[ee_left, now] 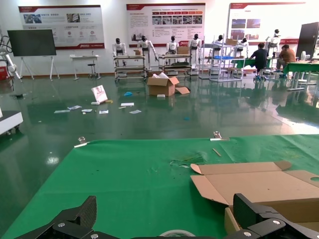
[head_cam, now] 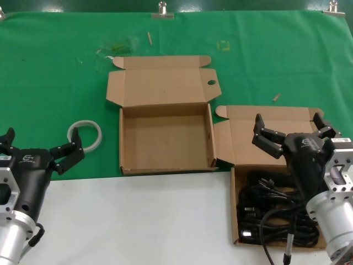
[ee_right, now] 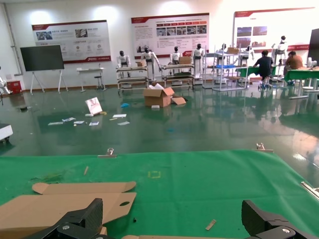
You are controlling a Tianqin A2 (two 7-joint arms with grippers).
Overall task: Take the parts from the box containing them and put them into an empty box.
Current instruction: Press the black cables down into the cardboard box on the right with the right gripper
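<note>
- Black coiled power cords (head_cam: 274,212), the parts, lie heaped in the full box (head_cam: 234,212) at the near right of the table, on its bare white front strip (head_cam: 138,221); their tangle runs mostly across the box floor, with one cable end trailing over the near edge.
- Directly over that box hangs the right hand (head_cam: 290,131), fingers spread wide and holding nothing. The cords sit just below and slightly nearer the robot than its fingertips, so the coming move is judged to be a short drop down and back. This arm is plainly the closer one.
- At the near left the left hand (head_cam: 40,148) waits, well apart from both boxes, also open and empty, its tips beside a white tape ring (head_cam: 85,134).
- Farther in and to the left of the cords, on the green cloth (head_cam: 55,72), stands the empty box (head_cam: 165,138), lid folded back; its right wall nearly touches the full box's raised lid (head_cam: 265,135).
</note>
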